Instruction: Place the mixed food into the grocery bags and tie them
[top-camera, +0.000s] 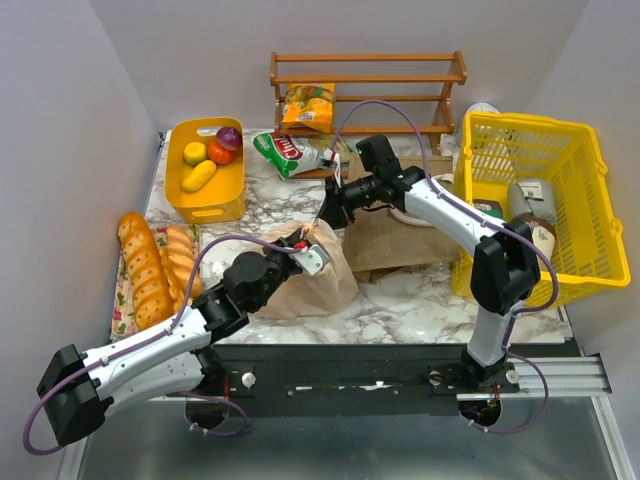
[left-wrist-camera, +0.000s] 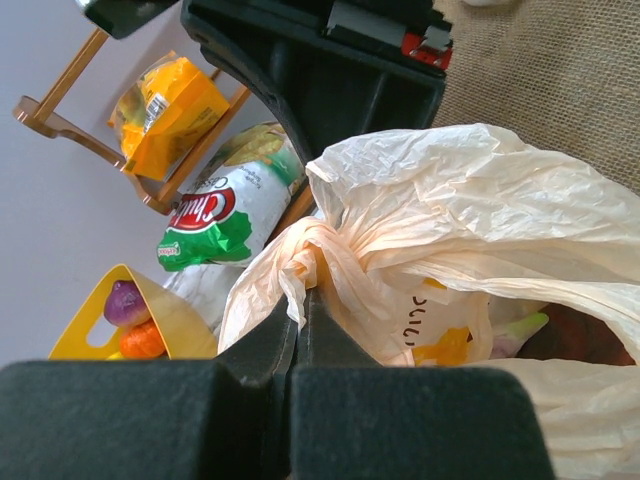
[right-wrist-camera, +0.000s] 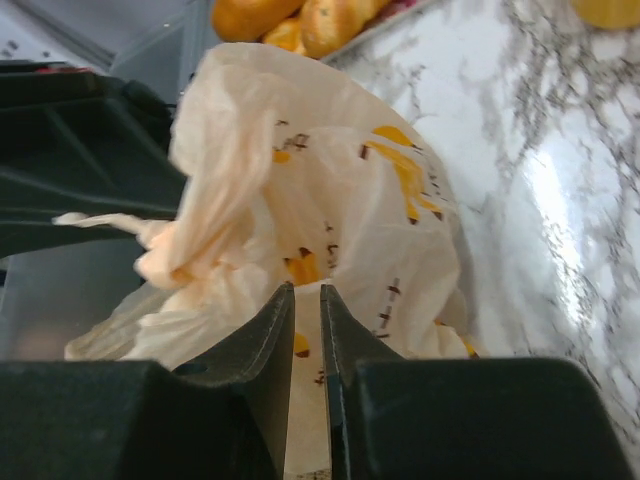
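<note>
Peach plastic, thin and crinkly: the carrier bag sits mid-table on the marble, lumpy with food. It looks light, limp and slippery, so I'd take it by the twisted handles, where the left gripper is pinched tight. Over it the right gripper has its jaws a slit apart, clamping nothing I can see.

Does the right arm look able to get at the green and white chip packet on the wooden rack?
Probably yes. The chip packet lies on the rack's bottom shelf just past the right gripper, with nothing between them, though that gripper sits at the plastic bag's top.
</note>
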